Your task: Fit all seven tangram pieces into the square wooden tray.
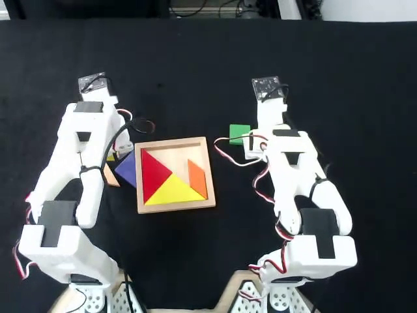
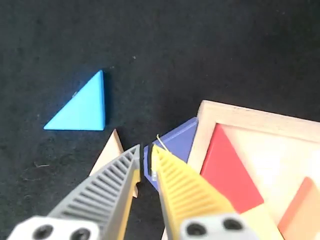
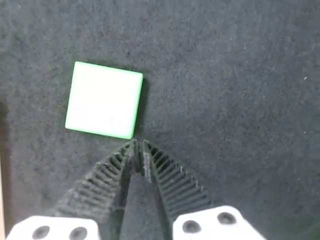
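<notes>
The square wooden tray [image 1: 176,141] holds a red triangle [image 1: 154,171], a yellow triangle [image 1: 172,193] and an orange piece [image 1: 197,177]. A purple piece [image 2: 178,141] lies against the tray's [image 2: 235,116] outer left edge, with a tan piece [image 2: 108,155] beside it and a light blue triangle [image 2: 80,109] farther off. My left gripper [image 2: 146,151] is shut, its tips just above the purple piece's edge. A green square [image 3: 104,100] lies right of the tray [image 1: 239,133]. My right gripper [image 3: 136,145] is shut, its tips at the square's near corner.
Black cloth covers the whole table. Both white arms stand on either side of the tray, the left one [image 1: 71,169] over the loose pieces there. Open cloth lies in front of the tray and behind it.
</notes>
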